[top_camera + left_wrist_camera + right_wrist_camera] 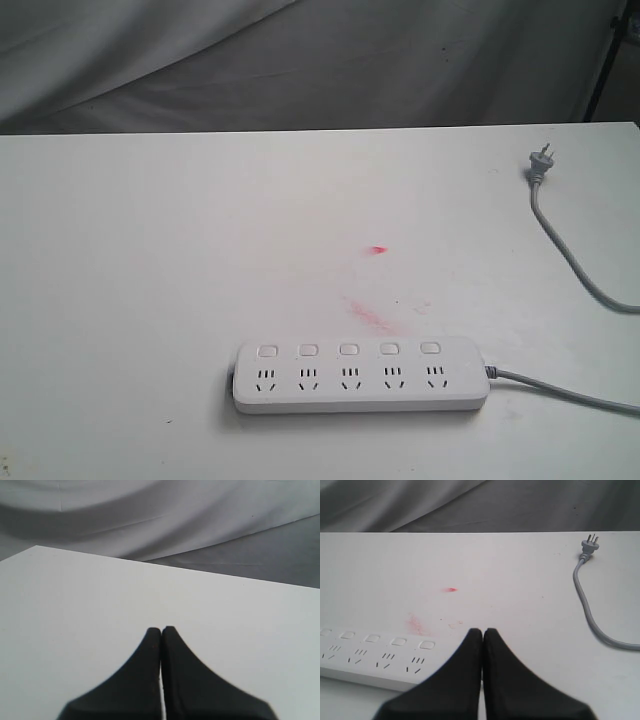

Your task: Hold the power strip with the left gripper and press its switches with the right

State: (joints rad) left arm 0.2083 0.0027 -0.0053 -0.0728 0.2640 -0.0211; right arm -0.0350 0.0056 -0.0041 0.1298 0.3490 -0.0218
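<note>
The white power strip (360, 376) lies flat near the table's front edge, its row of square switches (348, 349) above the sockets. Its grey cord (560, 388) leaves the right end. No arm shows in the exterior view. In the right wrist view the strip (370, 657) and its switches (398, 641) sit beside and below my right gripper (482, 630), whose black fingers are pressed together, empty. My left gripper (161, 628) is shut too, over bare white table, with the strip out of its view.
The grey plug (538, 163) and its looping cord (580, 265) lie at the back right, also seen as a plug (589, 545) in the right wrist view. Red smears (368, 315) mark the white table (150, 280). Grey cloth (300, 60) hangs behind.
</note>
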